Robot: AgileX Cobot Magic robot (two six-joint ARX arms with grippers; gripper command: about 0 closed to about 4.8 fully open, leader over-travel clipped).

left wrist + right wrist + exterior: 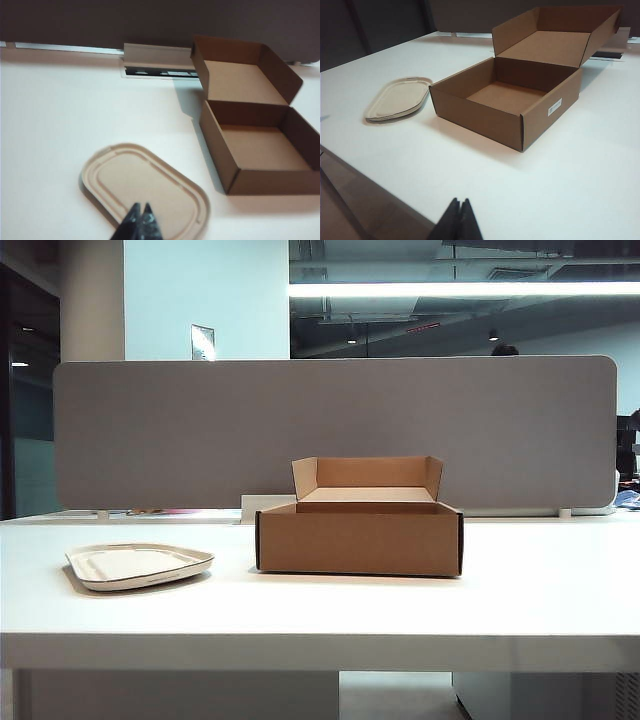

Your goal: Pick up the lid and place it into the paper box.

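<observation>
We see bare table (540,590) between lid (140,565) and box (358,540); the box's upright flaps (366,472) block only its far edge.

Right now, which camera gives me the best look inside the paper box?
The left wrist view: it looks down into the paper box, showing its bare floor, all the walls and the raised flap. The right wrist view also shows the empty inside, at a lower angle. The exterior view shows only the front wall and flap, not the floor.
</observation>
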